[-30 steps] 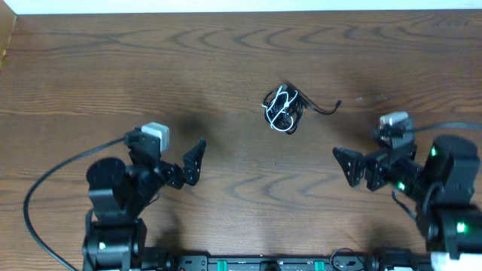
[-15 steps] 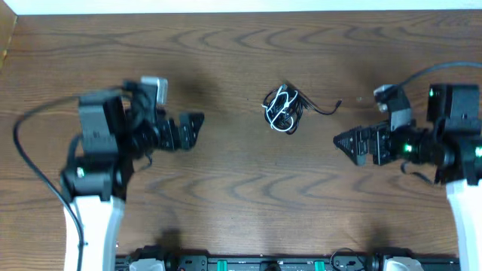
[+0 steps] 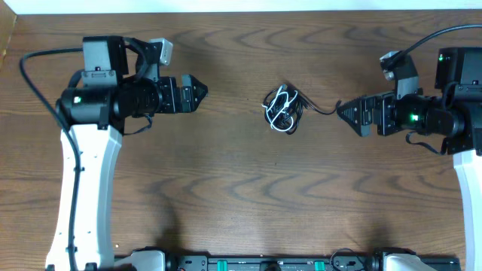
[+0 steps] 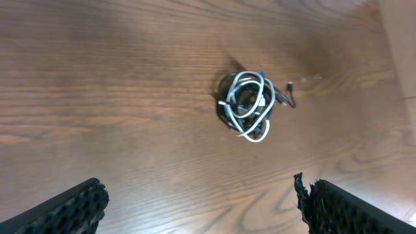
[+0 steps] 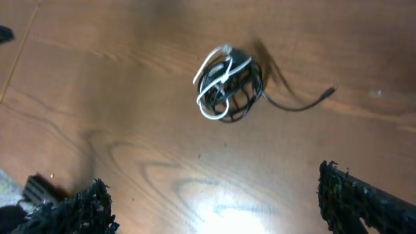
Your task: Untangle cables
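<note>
The cables [image 3: 282,110] look light, soft and tightly knotted; their loose tail [image 5: 292,108] at right seems the best hold; left gripper [image 3: 197,92] and right gripper [image 3: 343,113] gape wide, empty.

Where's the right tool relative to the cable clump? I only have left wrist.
Observer: Overhead, the right tool sits on the robot's right of the cables, pointing at them, not touching the clump.
Operator: Open?
Observer: Yes. The right wrist view shows its fingers spread wide with nothing between them.
Operator: That black tail, near it?
Observer: In the right wrist view the tail lies clear of both fingers; overhead, its end looks close to the tool's tip.
</note>
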